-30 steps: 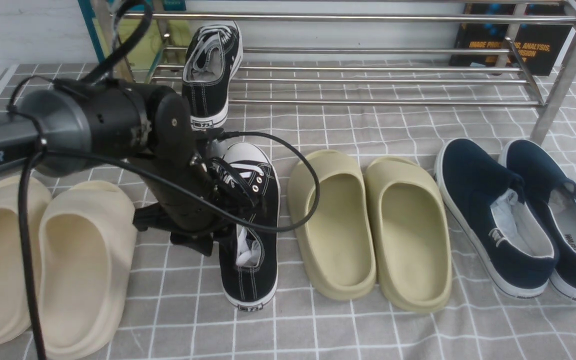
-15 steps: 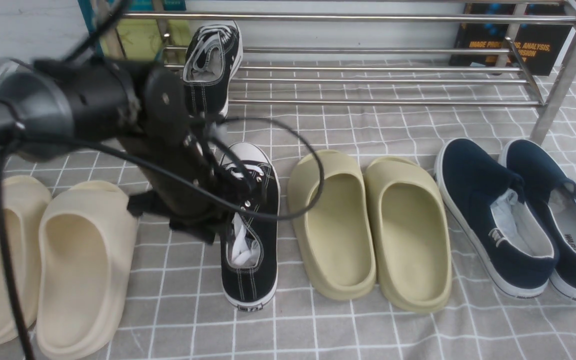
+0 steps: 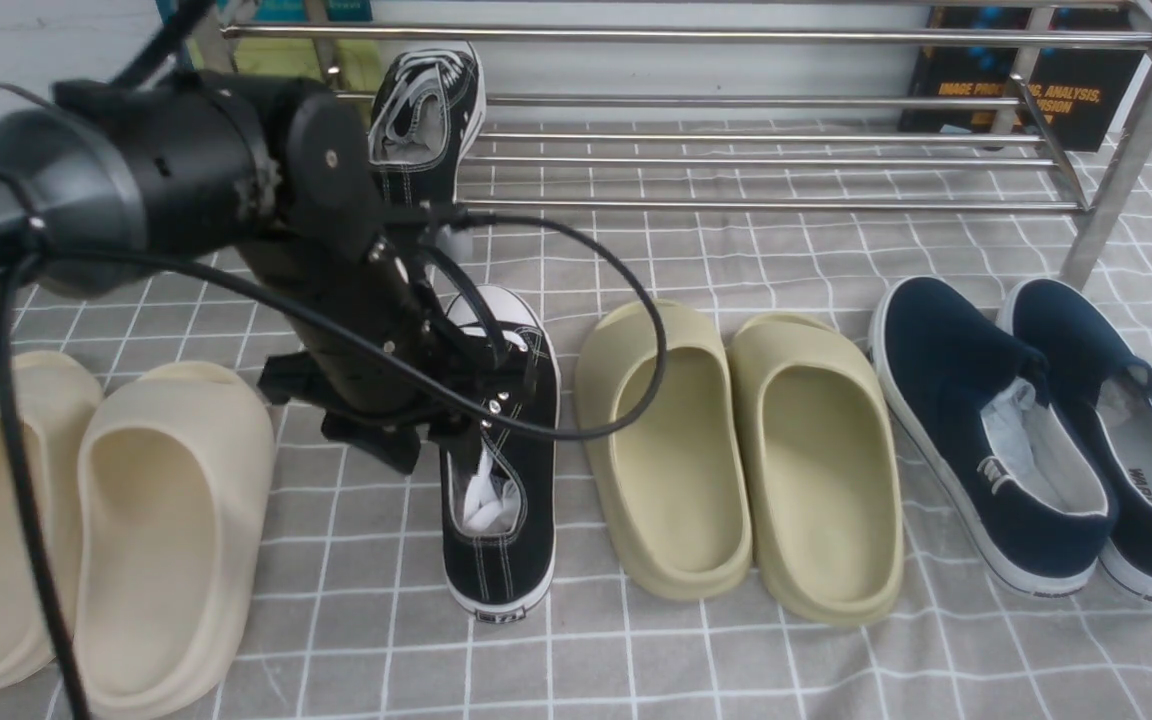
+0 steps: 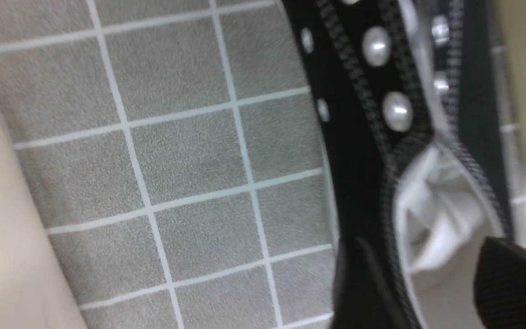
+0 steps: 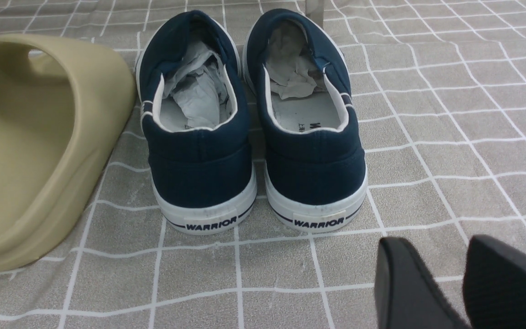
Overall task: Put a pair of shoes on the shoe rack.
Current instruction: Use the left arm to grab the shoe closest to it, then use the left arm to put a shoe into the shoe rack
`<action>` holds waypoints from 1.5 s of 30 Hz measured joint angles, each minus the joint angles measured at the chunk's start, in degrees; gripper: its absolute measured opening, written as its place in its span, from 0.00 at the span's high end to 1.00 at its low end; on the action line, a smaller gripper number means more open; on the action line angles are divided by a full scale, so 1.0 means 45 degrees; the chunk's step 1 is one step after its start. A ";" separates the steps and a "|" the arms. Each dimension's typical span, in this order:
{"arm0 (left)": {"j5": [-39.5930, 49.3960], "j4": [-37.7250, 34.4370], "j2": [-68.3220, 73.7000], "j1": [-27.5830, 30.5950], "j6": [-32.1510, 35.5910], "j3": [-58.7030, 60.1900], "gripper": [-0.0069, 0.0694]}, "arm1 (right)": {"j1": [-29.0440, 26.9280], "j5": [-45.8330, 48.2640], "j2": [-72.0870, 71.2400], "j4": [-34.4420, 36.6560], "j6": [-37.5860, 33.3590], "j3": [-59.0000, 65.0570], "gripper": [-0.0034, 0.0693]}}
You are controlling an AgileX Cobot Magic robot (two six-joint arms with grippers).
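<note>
- One black shoe sits on the low bars of the rack, at its left end, with its heel toward me.
- The other black shoe lies on the cloth in front of the rack, with its toe pointing at the rack.
- My left gripper is over that shoe's hole, with its fingers wide apart. I cannot tell if they touch the shoe.
- My right gripper has a small gap and holds nothing.
- The blue shoes in front of the rack's right end say "WARRIOR" on each heel.
- A dark book behind the rack has orange words: "IMAGE" and "ANALYSIS".
</note>
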 joint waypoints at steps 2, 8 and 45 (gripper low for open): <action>-0.0013 0.0000 0.0434 0.0000 -0.0010 0.0000 0.36 | 0.0000 0.0000 0.0000 0.0000 0.0000 0.0000 0.62; -0.0040 0.0032 0.1386 0.0000 -0.0106 0.0000 0.47 | 0.0000 0.0000 0.0000 0.0000 0.0000 0.0000 0.62; -0.1546 -0.2581 0.1631 0.1619 -0.1342 -0.4854 0.93 | 0.0000 0.0000 0.0000 0.0000 0.0000 0.0000 0.62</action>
